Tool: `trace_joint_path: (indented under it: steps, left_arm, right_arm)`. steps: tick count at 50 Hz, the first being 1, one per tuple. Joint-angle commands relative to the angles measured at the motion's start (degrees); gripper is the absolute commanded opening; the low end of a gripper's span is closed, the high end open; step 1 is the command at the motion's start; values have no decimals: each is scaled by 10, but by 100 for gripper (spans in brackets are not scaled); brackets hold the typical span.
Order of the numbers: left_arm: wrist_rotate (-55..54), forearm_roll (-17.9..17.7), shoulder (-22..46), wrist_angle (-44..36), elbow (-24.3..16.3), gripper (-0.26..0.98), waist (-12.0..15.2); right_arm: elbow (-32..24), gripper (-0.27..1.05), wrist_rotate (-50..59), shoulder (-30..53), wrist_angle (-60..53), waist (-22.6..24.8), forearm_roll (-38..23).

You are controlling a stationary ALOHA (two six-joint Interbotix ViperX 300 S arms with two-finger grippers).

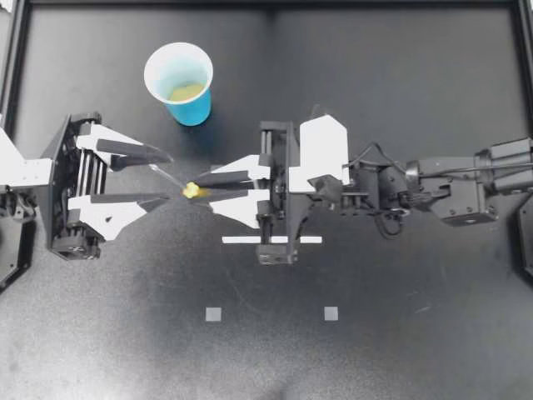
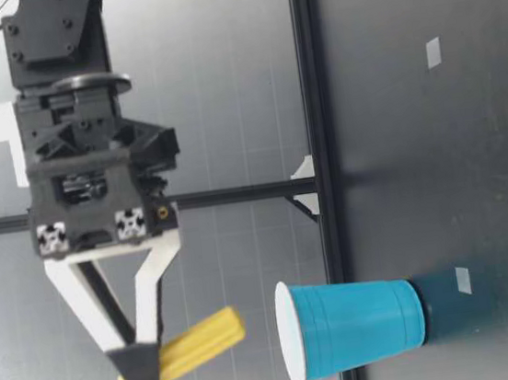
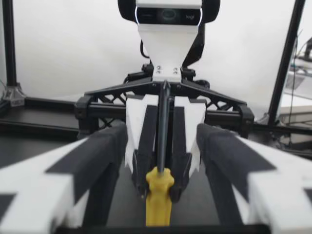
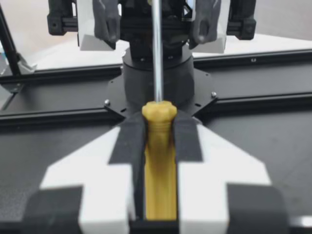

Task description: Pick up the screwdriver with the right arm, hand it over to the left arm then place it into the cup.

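Observation:
My right gripper (image 1: 200,187) is shut on the yellow handle of the screwdriver (image 1: 191,190), held in the air over the table's middle. Its thin metal shaft (image 1: 169,176) slants up between the fingers of my left gripper (image 1: 168,177), which is open and faces the right one. The blue cup (image 1: 185,83) stands upright behind them. In the right wrist view the handle (image 4: 158,161) is clamped between the pads of the right gripper (image 4: 158,126). The left wrist view shows the screwdriver (image 3: 158,195) ahead, between its wide-apart fingers (image 3: 97,161). In the low view the right gripper (image 2: 138,376) holds the handle (image 2: 199,343) above the cup (image 2: 354,326).
Two small grey tape squares (image 1: 213,314) (image 1: 331,313) lie on the dark table toward the front. A white strip (image 1: 271,240) lies below the right arm. A black frame (image 1: 266,5) borders the table's back and sides.

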Motion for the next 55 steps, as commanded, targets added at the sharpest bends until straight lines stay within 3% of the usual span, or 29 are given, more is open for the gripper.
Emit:
trace_joint_path:
  steps: [1, 10, 26, 35, 40, 51, 55]
  left_arm:
    - [0, 2, -2, -7, -14, 60, 1]
    - [-1, 2, -1, -8, -15, 57, 1]
    - [-4, 1, 0, -8, -16, 5, 1]
    - [-4, 0, 0, -8, -14, 1, 1]
    - [-4, 0, 0, -8, -15, 1, 1]
    - [2, -2, 1, -4, -11, 1, 1]
    - [8, -7, 1, -4, -9, 1, 2]
  right_arm:
    - [-20, 4, -1, -5, -4, -4, 2]
    - [-28, 4, 0, -1, -4, -6, 2]
    - [-28, 4, 4, 0, -4, -7, 1]
    - [-29, 7, 13, 3, -4, -7, 16]
    - [-29, 17, 15, 4, -3, -7, 18]
    - [-27, 60, 16, 2, -2, -7, 20]
    - [-24, 69, 14, -3, -6, -6, 30]
